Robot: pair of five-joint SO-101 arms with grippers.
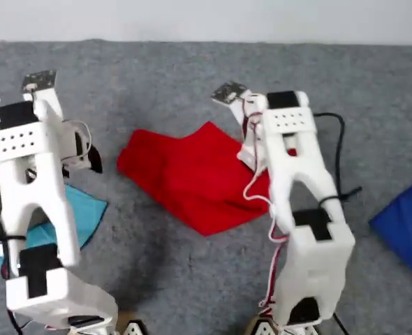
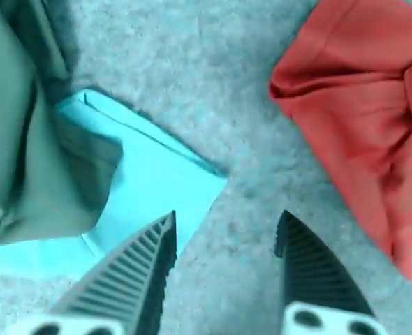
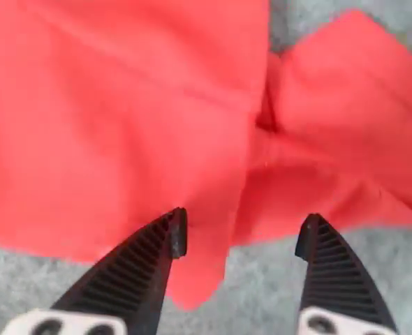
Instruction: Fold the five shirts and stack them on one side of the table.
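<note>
A red shirt (image 1: 188, 174) lies crumpled in the middle of the grey table, also seen as red shirt (image 2: 363, 112) and red shirt (image 3: 122, 112). My right gripper (image 3: 244, 234) hangs open just above its folded edge, one finger over the cloth; in the high view the right gripper (image 1: 251, 150) sits at the shirt's right side. A light blue shirt (image 2: 146, 185) lies at the left, with a dark grey-green shirt (image 2: 31, 139) on top of it. My left gripper (image 2: 223, 234) is open above bare table beside the light blue shirt's corner (image 1: 87, 209).
A dark blue shirt (image 1: 408, 223) lies at the table's right edge. Grey carpet-like table surface (image 1: 157, 84) stretches behind the arms. A black cable (image 1: 342, 150) runs along the right arm.
</note>
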